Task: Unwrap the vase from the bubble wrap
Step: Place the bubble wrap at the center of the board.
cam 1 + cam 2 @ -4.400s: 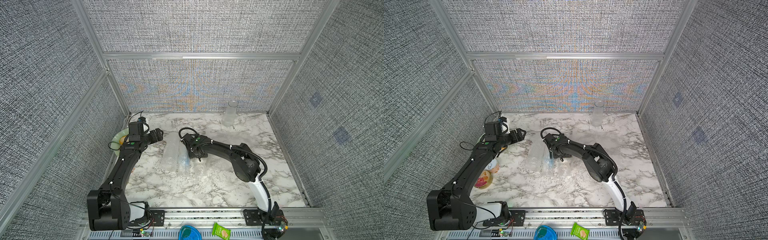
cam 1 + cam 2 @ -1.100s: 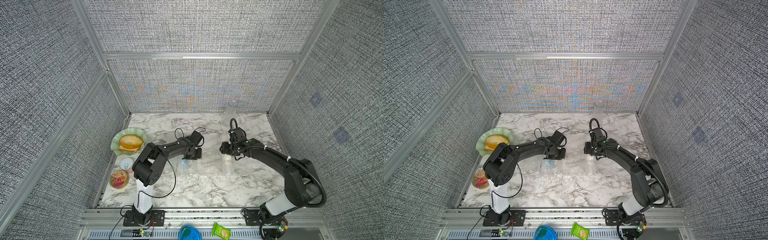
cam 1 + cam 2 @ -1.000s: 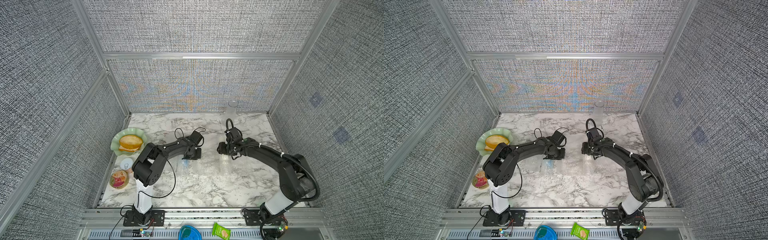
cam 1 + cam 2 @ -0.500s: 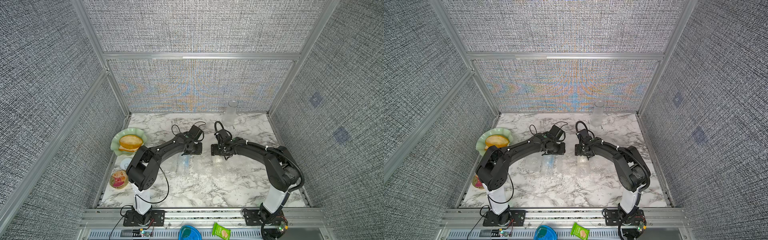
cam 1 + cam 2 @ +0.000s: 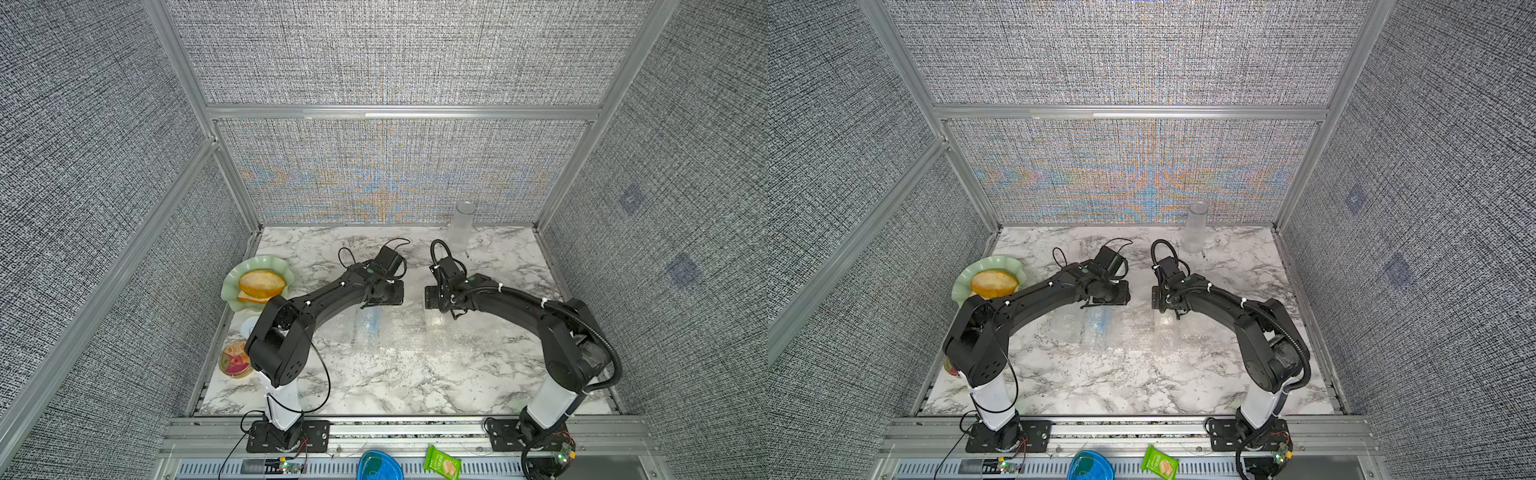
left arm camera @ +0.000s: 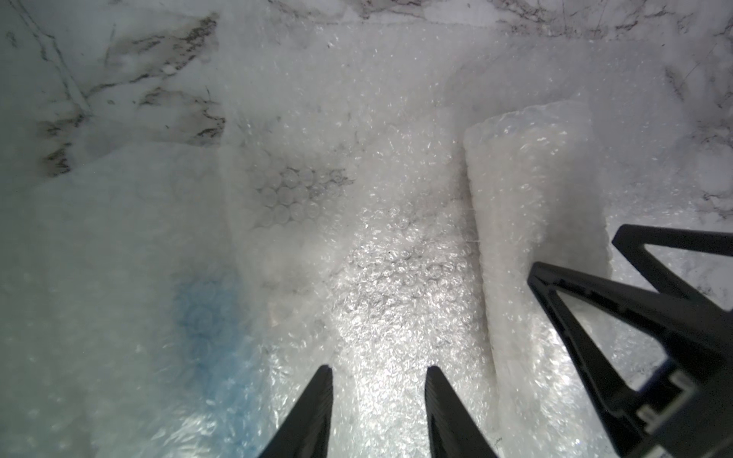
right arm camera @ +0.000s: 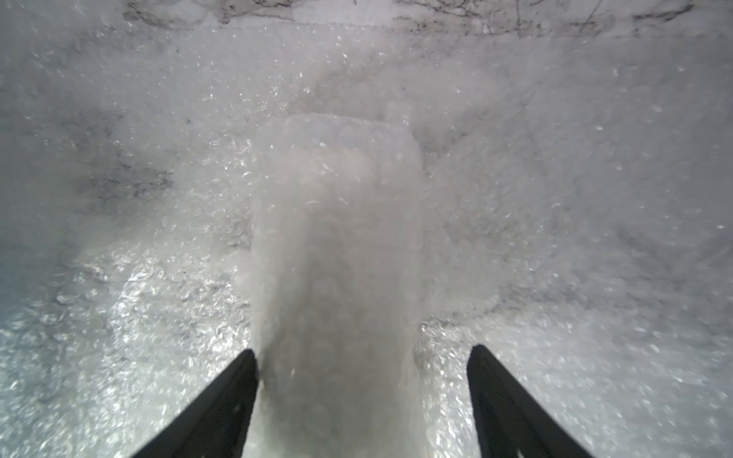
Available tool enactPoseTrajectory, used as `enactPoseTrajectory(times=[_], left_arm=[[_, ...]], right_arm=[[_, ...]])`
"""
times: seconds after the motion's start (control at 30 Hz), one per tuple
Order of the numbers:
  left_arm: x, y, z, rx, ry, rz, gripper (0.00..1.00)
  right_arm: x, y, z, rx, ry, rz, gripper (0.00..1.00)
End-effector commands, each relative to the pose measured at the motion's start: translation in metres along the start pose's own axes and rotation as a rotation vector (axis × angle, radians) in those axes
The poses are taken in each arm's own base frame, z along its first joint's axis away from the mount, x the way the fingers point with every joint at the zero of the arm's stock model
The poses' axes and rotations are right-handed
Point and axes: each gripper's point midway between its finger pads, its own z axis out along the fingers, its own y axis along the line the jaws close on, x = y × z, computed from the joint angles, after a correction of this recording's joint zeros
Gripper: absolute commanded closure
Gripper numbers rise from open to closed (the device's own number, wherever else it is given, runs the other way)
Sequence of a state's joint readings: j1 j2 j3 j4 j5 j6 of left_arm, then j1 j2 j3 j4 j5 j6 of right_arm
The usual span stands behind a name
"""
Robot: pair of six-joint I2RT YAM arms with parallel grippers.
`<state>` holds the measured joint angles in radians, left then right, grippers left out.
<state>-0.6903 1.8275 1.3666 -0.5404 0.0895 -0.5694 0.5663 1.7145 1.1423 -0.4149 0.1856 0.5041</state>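
Bubble wrap (image 5: 399,336) lies spread flat across mid worktop (image 5: 415,386), btwn the two arms, whitish vs the marble. L pincer (image 6: 377,380) hangs low over the sheet, jaws parted, nothing btwn them; only wrap lying beneath. A blue patch (image 6: 206,317) shows through the wrap just beside it; can't tell what it is. R pincer (image 7: 363,368) is released too, jaws wide, straddling a rolled end (image 7: 337,238) of the wrap: one finger (image 7: 234,380) touches the roll, the other stands clear of it. Both pincers are near each other over the middle of the sheet. Clear glass vessel (image 5: 462,228) stands upright at the back by the rear wall, well apart from the wrap. Green scalloped plate (image 5: 230,291) w/ a bun (image 5: 262,283) sits at the worktop's L side.
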Motion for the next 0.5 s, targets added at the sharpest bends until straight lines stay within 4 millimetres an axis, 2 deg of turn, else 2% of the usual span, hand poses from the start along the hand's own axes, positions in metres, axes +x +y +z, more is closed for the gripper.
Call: enactPoseTrajectory(times=[0.0,0.47], left_arm=[[0.002,-0.003,-0.003,0.019,0.008,-0.004,0.58],[0.002,-0.025,-0.003,0.135,0.021,-0.028,0.58]], right_arm=[[0.000,-0.007,-0.006,0.003,-0.016,0.019,0.23],[0.021,-0.055,0.008,0.046,0.051,0.085,0.28]])
